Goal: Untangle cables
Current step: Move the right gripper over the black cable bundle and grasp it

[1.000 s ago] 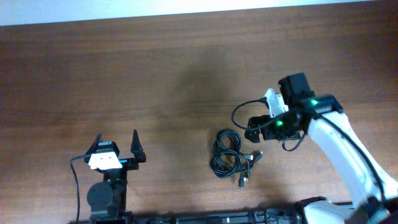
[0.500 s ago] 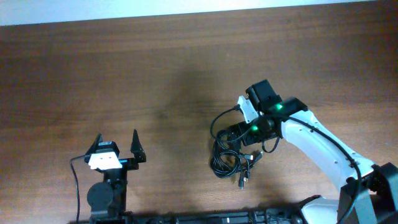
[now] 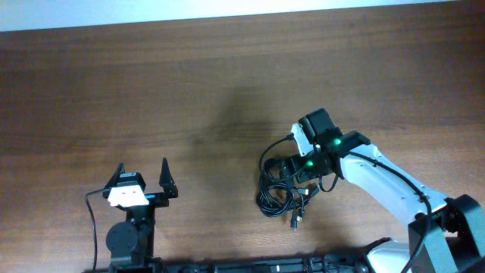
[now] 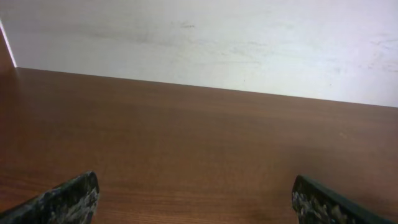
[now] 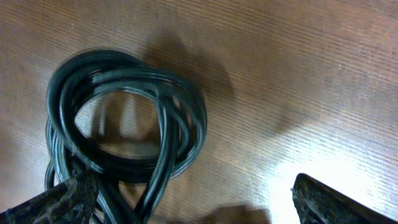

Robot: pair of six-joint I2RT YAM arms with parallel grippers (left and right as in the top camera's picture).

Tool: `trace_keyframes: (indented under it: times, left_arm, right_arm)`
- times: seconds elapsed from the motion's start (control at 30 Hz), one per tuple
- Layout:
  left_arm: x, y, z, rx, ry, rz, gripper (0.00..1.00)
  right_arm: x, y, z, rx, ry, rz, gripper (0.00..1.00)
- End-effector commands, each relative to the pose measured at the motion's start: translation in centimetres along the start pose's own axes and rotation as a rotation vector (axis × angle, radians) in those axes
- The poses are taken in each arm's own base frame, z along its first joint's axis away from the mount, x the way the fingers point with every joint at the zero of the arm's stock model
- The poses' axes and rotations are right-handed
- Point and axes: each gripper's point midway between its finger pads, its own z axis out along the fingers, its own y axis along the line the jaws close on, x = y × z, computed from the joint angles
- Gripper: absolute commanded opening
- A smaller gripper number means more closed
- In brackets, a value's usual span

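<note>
Dark brown wooden table with a tangled bundle of thin black cables lying on it, right of centre.

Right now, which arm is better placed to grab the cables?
Right. Its open pincer is directly over the cables, whose loops show in the left half of its wrist view. The left pincer, also open, sits far off near the table's front edge, with no cable in its wrist view.

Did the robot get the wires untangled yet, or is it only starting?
Only starting. Done: nothing yet, the cables lie in one tangled coil. In hand: the right claw hangs open just over that coil, gripping nothing. To do: pull the cords apart and lay them out separately. The left claw sits open, far off to the side.
</note>
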Motion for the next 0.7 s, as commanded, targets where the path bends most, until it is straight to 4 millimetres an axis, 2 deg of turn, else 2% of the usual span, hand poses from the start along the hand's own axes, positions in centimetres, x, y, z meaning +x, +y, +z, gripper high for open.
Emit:
trace_keyframes:
  times: [0.0,0.03,0.13,0.47,0.6,0.67]
  left_arm:
    - [0.1,0.2,0.0,-0.011,0.002,0.015,0.99]
    - [0.1,0.3,0.0,-0.011,0.002,0.015,0.99]
    - [0.1,0.2,0.0,-0.01,0.002,0.015,0.99]
    - [0.1,0.3,0.0,-0.011,0.002,0.015,0.99]
    - [0.1,0.2,0.0,-0.01,0.002,0.015,0.99]
    - [0.1,0.2,0.0,-0.01,0.002,0.015,0.99]
  right_arm:
    - [0.3,-0.2,1.0,0.005,-0.021,-0.016,0.99]
    - [0.1,-0.2,1.2,0.003,-0.037,-0.019,1.0]
    - [-0.5,-0.2,1.8,-0.003,-0.086,-0.028,0.84]
    - [0.0,-0.6,3.4,-0.012,-0.146,-0.042,0.78]
    - [-0.2,-0.2,3.7,-0.02,-0.172,-0.062,0.64]
    - [-0.1,0.5,3.8,-0.027,-0.171,-0.087,0.61]
